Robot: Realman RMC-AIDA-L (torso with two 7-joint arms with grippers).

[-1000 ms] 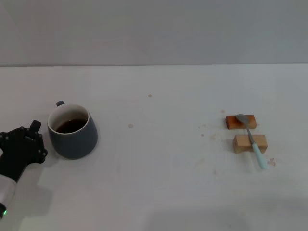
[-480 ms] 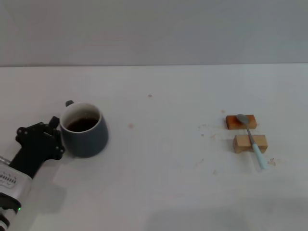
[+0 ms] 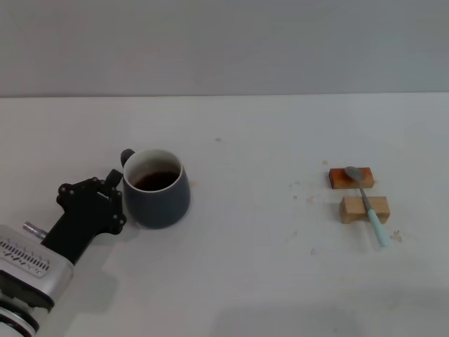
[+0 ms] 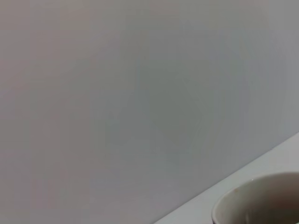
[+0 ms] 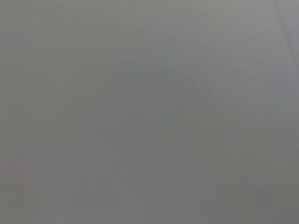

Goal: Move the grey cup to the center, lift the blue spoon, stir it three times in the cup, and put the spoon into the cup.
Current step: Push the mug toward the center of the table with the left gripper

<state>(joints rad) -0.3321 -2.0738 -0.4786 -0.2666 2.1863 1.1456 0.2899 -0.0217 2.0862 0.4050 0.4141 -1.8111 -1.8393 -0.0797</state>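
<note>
- Grey cup is seen upright on the white table, left of mid-table, well apart from the blue spoon.
- Left gripper is pressed against the cup's outer left side; finger spread cannot be told.
- Table centre lies to the cup's right, directly away from the gripper.
- Spoon is propped across two wooden blocks, pale handle toward the robot.
- Right gripper is not in view.

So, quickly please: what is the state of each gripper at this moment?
Left gripper: against the left side of the grey cup; open or shut cannot be told.
Right gripper: not in view.
</note>
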